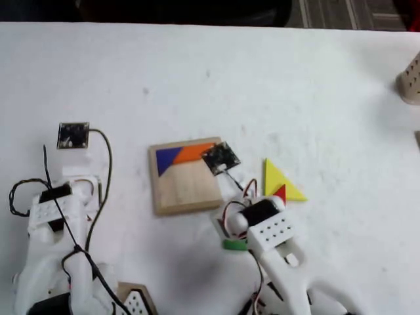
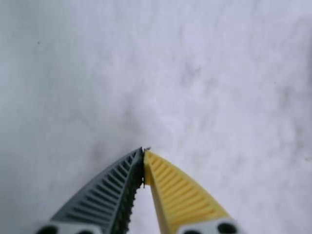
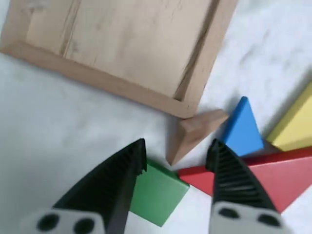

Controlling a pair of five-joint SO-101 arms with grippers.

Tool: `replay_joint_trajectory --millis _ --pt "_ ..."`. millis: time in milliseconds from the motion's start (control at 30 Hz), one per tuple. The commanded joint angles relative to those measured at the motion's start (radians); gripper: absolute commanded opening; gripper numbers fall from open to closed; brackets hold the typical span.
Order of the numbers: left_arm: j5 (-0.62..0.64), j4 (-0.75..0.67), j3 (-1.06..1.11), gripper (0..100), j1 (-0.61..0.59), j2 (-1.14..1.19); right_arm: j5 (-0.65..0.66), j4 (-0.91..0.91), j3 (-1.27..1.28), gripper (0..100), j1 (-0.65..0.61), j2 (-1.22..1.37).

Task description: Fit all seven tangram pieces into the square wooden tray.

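The square wooden tray (image 1: 190, 190) lies mid-table with a blue piece (image 1: 167, 157) and an orange piece (image 1: 192, 152) along its far side. Right of it lie a yellow triangle (image 1: 279, 177) and a red triangle (image 1: 280, 191), with a green piece (image 1: 234, 245) under the right arm. My right gripper (image 3: 178, 146) is open, hovering just off the tray's corner (image 3: 187, 105). Below its jaws lie a small wood-coloured triangle (image 3: 195, 132), a green square (image 3: 158, 192), a red triangle (image 3: 265, 175), a blue triangle (image 3: 241, 130) and a yellow piece (image 3: 292, 127). My left gripper (image 2: 144, 152) is shut over bare white table.
A beige perforated object (image 1: 410, 82) stands at the table's right edge. A small wooden block (image 1: 134, 295) sits by the left arm's base. Loose cables run around the left arm (image 1: 56, 210). The far half of the white table (image 1: 262, 79) is bare.
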Motion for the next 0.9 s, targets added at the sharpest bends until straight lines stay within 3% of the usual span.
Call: replay_joint_trajectory --millis 0,267,367,467,767,867 --pt "-0.006 -0.026 -0.008 2 0.008 -0.025 -0.006 -0.067 -0.011 19.8 -0.001 0.071" --pt "-0.006 -0.026 -0.008 2 0.007 -0.025 -0.006 -0.07 -0.104 19.5 0.031 0.252" --pt "-0.006 -0.026 -0.008 2 0.007 -0.025 -0.006 -0.07 -0.132 13.9 0.088 0.285" --pt "-0.006 -0.026 -0.008 2 0.007 -0.025 -0.006 -0.07 -0.153 8.7 0.147 0.298" --pt "-0.006 -0.026 -0.008 2 0.007 -0.025 -0.006 0.005 -0.19 7.8 0.285 0.262" --pt "-0.006 -0.026 -0.008 2 0.007 -0.025 -0.006 0.012 -0.192 3.1 0.309 0.232"
